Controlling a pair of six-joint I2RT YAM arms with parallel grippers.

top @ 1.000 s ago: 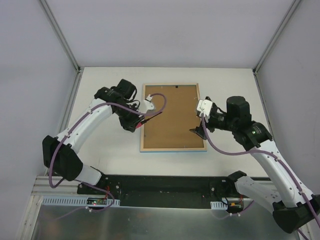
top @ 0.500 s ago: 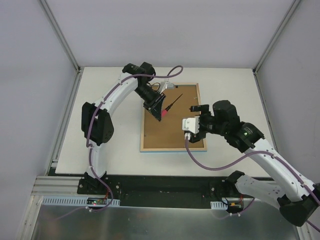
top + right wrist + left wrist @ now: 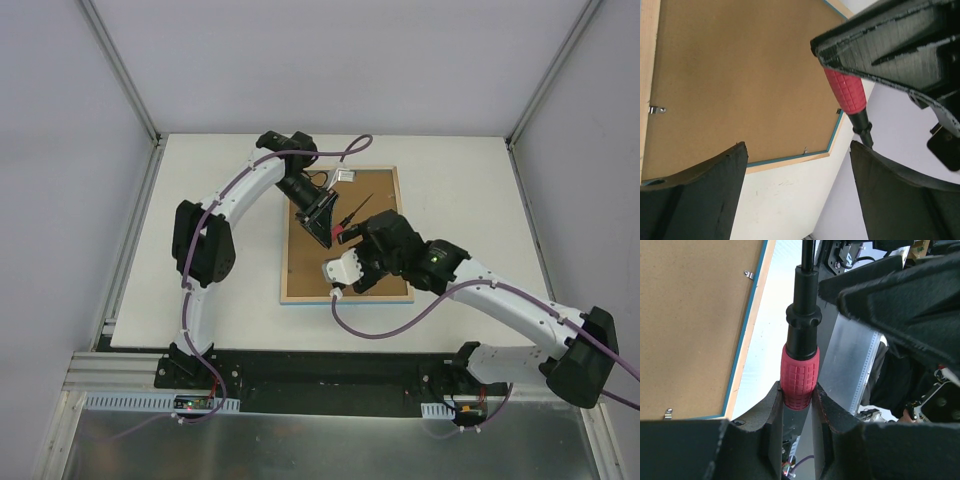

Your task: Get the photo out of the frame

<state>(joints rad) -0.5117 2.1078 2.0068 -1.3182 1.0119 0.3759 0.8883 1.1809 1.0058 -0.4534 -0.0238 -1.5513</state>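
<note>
The frame (image 3: pixel 284 265) is laid face down at the middle of the bench (image 3: pixel 215 290), with its pale wood edge turned up and a thin turquoise line seen along its rim. Its opening is filled by a plain brown backing board (image 3: pixel 305 265), so the photo cannot be seen. Small metal tabs (image 3: pixel 747 274) are seen at the frame's inner edge, beside the board.

A screwdriver (image 3: pixel 804 325) with a red ribbed handle and a black shaft is clamped between the fingers of the left tool (image 3: pixel 799 392), the pads being pressed against both sides of the handle. In the top view the left tool is held above the far-left part of the board, and the shaft is pointed toward the far right. Whether the tip is touching the board cannot be told.

The right tool (image 3: pixel 797 150) is held over the middle of the board, just beside the screwdriver handle. Its jaws are spread wide apart and nothing is gripped between them.
</note>
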